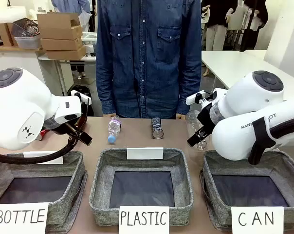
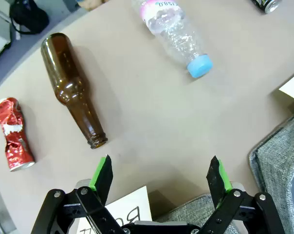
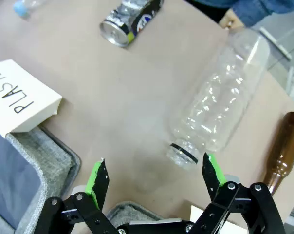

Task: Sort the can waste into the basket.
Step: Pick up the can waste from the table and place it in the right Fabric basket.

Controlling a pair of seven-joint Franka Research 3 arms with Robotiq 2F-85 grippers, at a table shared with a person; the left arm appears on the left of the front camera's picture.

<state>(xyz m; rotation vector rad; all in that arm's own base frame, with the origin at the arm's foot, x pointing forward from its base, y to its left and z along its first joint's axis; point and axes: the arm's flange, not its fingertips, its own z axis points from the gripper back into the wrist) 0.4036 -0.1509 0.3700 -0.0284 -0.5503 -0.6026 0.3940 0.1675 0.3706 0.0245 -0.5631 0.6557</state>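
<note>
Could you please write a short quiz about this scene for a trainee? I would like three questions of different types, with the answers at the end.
1. True or false: the red crushed can already lies inside the CAN basket.
2. The left end effector is: A) open and empty, B) shut on a bottle, C) shut on a can.
3. Fill in: in the left wrist view, the plastic bottle has a ____ cap.

Key: 1 false; 2 A; 3 blue.
</note>
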